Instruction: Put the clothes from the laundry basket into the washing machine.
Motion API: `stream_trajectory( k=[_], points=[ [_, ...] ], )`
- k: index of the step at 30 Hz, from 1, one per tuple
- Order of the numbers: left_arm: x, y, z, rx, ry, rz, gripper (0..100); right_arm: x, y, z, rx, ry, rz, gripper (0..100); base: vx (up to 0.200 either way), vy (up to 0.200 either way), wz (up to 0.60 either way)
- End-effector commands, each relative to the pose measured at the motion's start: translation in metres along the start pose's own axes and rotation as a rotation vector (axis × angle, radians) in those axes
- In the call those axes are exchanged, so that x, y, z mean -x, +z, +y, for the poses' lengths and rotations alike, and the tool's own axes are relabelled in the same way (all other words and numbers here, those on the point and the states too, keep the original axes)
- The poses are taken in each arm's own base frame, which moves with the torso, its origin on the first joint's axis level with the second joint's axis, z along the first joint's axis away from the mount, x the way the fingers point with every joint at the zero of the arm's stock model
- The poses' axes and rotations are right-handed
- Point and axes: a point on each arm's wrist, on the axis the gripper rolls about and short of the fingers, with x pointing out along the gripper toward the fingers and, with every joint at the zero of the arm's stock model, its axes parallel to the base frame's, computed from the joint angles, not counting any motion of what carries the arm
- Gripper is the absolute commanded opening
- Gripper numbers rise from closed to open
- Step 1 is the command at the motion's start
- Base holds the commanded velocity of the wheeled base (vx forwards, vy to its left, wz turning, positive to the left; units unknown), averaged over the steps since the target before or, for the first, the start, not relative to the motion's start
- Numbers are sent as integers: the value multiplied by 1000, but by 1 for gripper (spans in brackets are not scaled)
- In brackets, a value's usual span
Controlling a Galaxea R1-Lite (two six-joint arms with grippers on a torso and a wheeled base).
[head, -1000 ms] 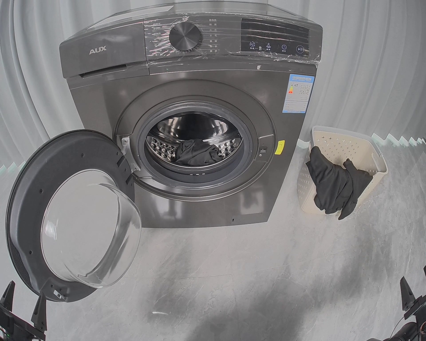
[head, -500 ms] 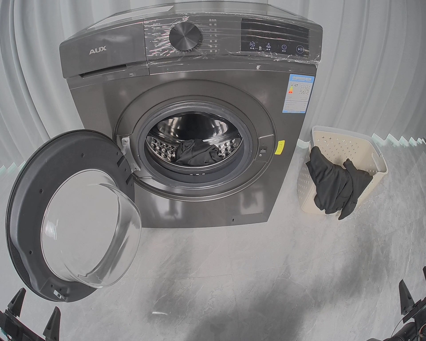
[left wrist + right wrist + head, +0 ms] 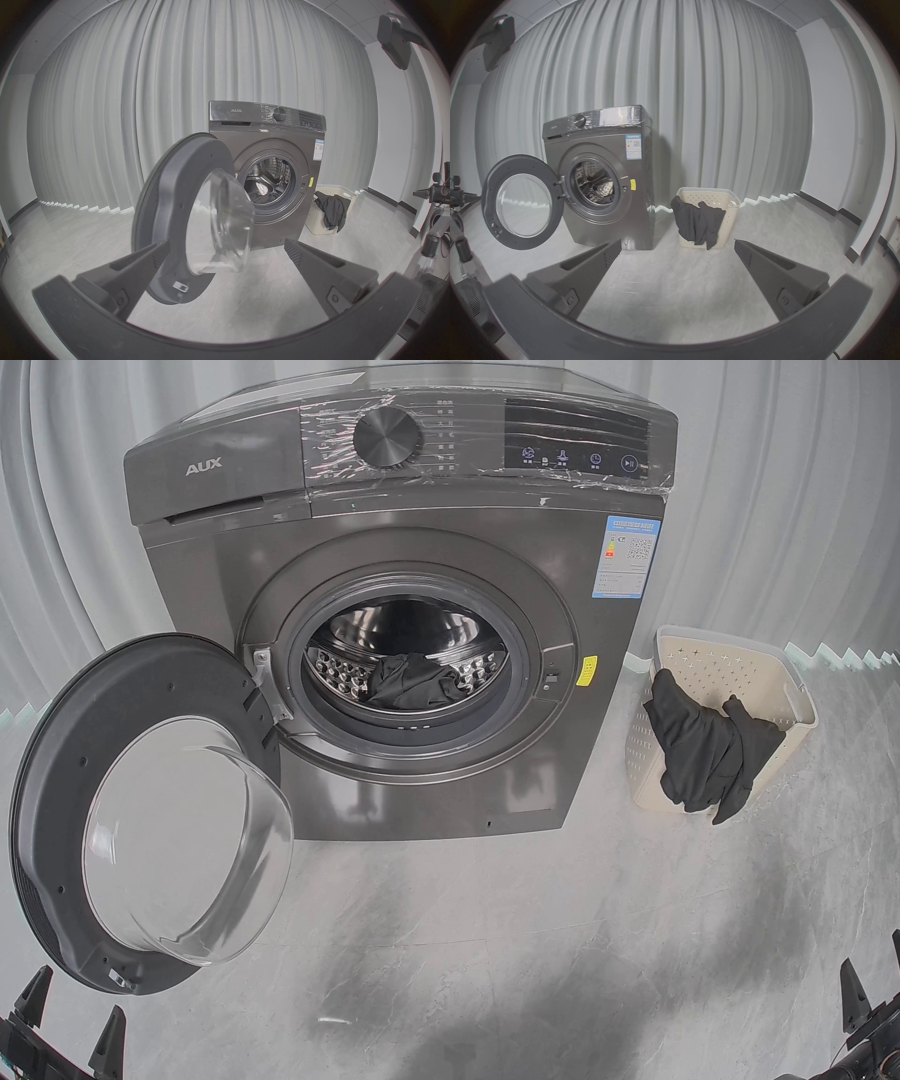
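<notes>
The grey washing machine (image 3: 234, 557) stands with its round door (image 3: 56, 772) swung wide to the left. A dark garment (image 3: 412, 681) lies inside the drum. To the machine's right, a cream laundry basket (image 3: 750, 660) holds dark clothes (image 3: 708, 749) draped over its front rim. My left gripper (image 3: 75, 1005) is low at the near left, in front of the open door, open and holding nothing. My right gripper (image 3: 874, 967) is low at the near right, well short of the basket, also open and holding nothing. The right wrist view faces the basket (image 3: 726, 197) and the clothes (image 3: 696, 220) past the right gripper (image 3: 676, 243).
The open door (image 3: 168, 197) juts out over the floor close ahead of the left gripper (image 3: 225, 244). Pale marbled floor (image 3: 562, 941) spreads between me, the machine and the basket. Pleated grey curtains (image 3: 797, 501) line the back wall.
The left gripper has dropped lower and drifted slightly right at the picture's bottom edge. The right gripper has shifted a little. The head camera has shifted slightly.
</notes>
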Motion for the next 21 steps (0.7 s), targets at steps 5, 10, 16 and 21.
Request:
stream_trajectory(
  k=[5,10,16,21],
  points=[
    [0,-5,0,4,13,6,100,-2,-6,2,12,85,47,100,0,-200,0],
    [0,-5,0,2,13,6,100,0,-7,2,-7,70,21,100,0,-200,0],
    [0,-5,0,8,13,6,100,0,-7,2,-8,70,16,100,0,-200,0],
    [0,-5,0,8,13,6,100,0,-7,2,-8,70,16,100,0,-160,0]
  ],
)
